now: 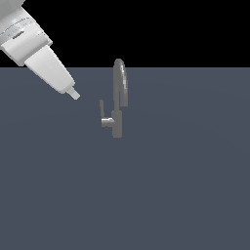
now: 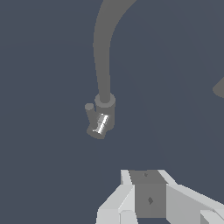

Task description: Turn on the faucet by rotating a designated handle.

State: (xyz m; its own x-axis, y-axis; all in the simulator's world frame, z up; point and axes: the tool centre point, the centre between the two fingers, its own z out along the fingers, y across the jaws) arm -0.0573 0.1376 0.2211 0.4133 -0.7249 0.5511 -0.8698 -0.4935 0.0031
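Observation:
The grey faucet (image 1: 117, 124) stands on the dark floor in the middle of the exterior view, its narrow arched spout (image 1: 120, 80) rising above the post. The handle (image 1: 102, 111), a thin upright lever on a short stub, branches off toward the exterior view's left. My gripper (image 1: 73, 93) hangs above and to the exterior view's left of the handle, tilted down toward it and apart from it. It shows a single narrow tip with no gap. In the wrist view the faucet (image 2: 105, 103) and handle (image 2: 92, 117) lie ahead of my gripper (image 2: 146, 175), which holds nothing.
A flat grey-blue floor (image 1: 185, 185) spreads around the faucet. The white arm (image 1: 22, 29) enters from the exterior view's upper left corner. A grey piece (image 2: 218, 89) shows at the wrist view's edge, possibly the spout's end.

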